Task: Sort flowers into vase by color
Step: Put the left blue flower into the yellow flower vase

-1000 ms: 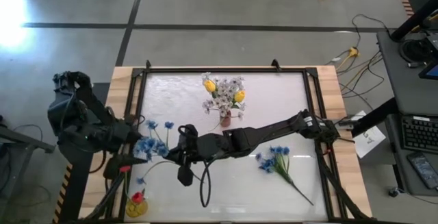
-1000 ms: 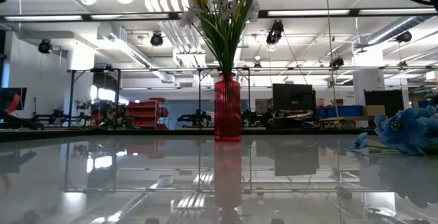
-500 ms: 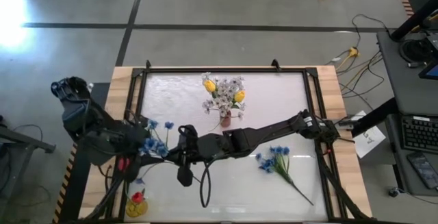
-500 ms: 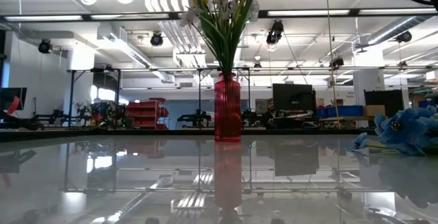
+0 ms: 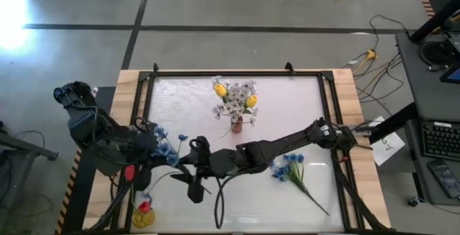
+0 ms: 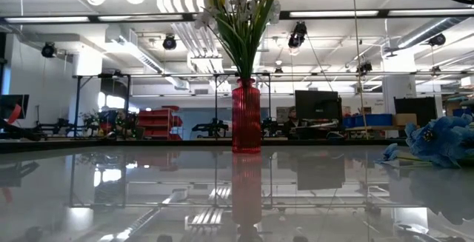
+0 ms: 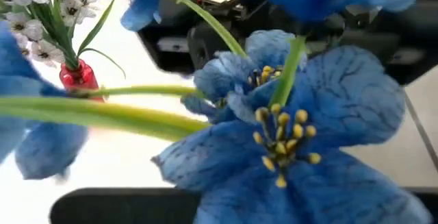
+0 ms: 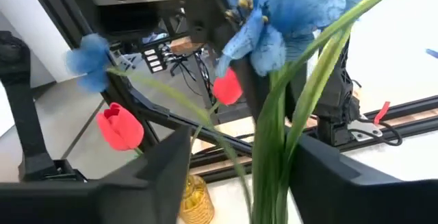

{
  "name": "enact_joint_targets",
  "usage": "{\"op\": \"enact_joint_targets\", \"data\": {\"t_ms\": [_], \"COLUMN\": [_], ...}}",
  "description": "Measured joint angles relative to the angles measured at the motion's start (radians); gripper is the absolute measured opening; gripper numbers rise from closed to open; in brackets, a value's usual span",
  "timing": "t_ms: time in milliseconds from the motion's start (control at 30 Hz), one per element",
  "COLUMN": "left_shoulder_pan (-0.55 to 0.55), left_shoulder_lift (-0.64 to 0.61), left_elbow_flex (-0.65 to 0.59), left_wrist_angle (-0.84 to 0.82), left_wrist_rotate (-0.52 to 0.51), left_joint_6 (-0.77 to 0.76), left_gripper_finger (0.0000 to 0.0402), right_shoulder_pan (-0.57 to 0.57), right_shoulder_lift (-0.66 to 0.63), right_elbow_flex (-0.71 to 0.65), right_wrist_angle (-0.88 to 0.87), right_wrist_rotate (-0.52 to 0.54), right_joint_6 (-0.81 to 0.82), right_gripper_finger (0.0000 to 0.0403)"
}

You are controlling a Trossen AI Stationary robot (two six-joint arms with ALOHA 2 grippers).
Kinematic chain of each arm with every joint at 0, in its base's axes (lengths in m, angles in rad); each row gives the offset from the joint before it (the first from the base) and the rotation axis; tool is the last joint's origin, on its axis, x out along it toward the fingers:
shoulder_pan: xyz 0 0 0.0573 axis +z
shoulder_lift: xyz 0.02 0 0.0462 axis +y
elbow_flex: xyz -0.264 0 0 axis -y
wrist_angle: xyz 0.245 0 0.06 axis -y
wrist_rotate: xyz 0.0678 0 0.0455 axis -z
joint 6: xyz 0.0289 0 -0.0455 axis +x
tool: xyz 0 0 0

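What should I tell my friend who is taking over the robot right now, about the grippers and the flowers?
Right gripper: reaches across to the table's left front and is opening at the blue flower spray's green stems.
Left gripper: right beside those blue blooms; whether it grips is unclear.
Done: white sprays and yellow tulips stand in the red vase at the table's back middle.
Left: a second blue bunch lies on the table's right side; a red tulip stands in a yellow holder at the front left corner.
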Motion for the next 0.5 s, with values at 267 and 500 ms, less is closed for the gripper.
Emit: {"op": "enact_joint_targets", "data": {"t_ms": [267, 500], "left_shoulder_pan": [0.000, -0.002], "left_shoulder_lift": [-0.102, -0.145], "left_elbow_flex": [0.000, 0.081], "left_wrist_angle": [-0.047, -0.093], "left_wrist_rotate": [0.123, 0.418], "left_joint_6": [0.168, 0.303], "left_gripper_finger": [0.0000, 0.0000], "right_shoulder_pan": [0.064, 0.157], "right_shoulder_lift": [-0.042, -0.082], "right_elbow_flex": [0.061, 0.067], "right_wrist_angle": [-0.122, -0.136], "right_wrist_rotate": [0.000, 0.187], "right_joint_6": [0.012, 0.016], "right_gripper_finger": [0.0308, 0.0313]}}
